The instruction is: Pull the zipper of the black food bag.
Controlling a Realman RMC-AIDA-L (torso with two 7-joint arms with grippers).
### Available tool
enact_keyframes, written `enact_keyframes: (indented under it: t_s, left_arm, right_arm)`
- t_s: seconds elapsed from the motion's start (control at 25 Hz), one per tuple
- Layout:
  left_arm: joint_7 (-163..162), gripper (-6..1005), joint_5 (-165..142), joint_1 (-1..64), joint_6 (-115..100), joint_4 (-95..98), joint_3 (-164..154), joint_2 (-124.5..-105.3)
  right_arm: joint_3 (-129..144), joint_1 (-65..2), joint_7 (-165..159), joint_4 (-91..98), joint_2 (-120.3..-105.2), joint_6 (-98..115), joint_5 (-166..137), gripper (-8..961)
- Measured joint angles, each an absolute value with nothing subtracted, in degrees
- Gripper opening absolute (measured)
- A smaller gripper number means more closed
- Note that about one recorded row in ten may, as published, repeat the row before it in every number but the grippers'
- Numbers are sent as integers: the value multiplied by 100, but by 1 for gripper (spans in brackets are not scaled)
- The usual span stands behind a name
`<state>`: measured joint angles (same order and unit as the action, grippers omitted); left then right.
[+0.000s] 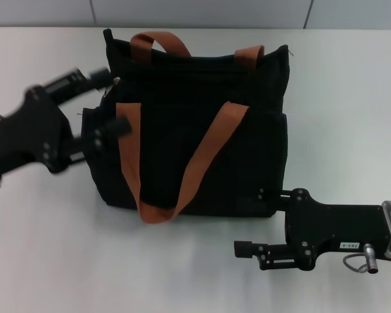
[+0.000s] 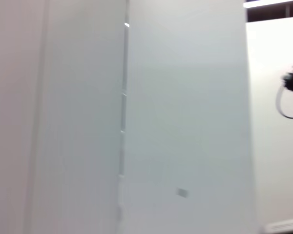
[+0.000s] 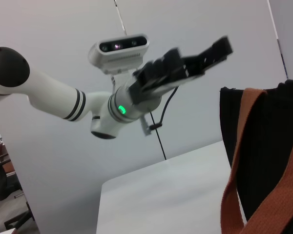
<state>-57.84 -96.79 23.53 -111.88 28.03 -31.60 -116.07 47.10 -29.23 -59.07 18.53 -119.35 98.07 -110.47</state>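
Black fabric food bag [image 1: 202, 130] stands mid-table; its silver zipper pull [image 1: 116, 81] sits at the top-left corner. Left gripper [image 1: 114, 101] hovers there, fingers spread, ungrasped; next it must pinch the tab. Right gripper [image 1: 251, 222] idles released.

Note the black bag [image 1: 202, 150] with its orange-brown straps [image 1: 202, 163], set on a white table [image 1: 52, 248]. You see both grippers, left [image 1: 107, 104] and right [image 1: 260, 225], in black; the left arm [image 3: 53, 95] is white with black bands and a green light.
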Motion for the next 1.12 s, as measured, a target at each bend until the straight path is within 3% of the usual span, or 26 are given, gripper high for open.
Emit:
enact_keyframes:
  t_s: [0.16,0.28,0.52,0.68,1.12]
  left_arm:
    - [-6060,739,-9516,2360,-10861,2999,-3153,-11476]
    - [-6535,736,-9575,2379,-9838,3282,-3225,-11196]
    - [-6983,730,-10230,2463,-9325,3547,-3295,-11024]
    - [-7166,727,-10651,2522,-9374,3747,-3305,-11028]
    - [-7119,716,-11111,2720,-9372,4081,-3592,-11265]
  right_arm:
    - [4708,-2920,-5907,1855,-11935,9808,-11046,754]
    - [4702,-2912,-5909,1860,-11931,9828,-11043,754]
    - [4702,-2901,-5937,1871,-11926,9846,-11040,755]
    - [4702,-2894,-5955,1877,-11919,9856,-11038,755]
    - [4693,-2873,-5972,1881,-11918,9859,-11029,755]
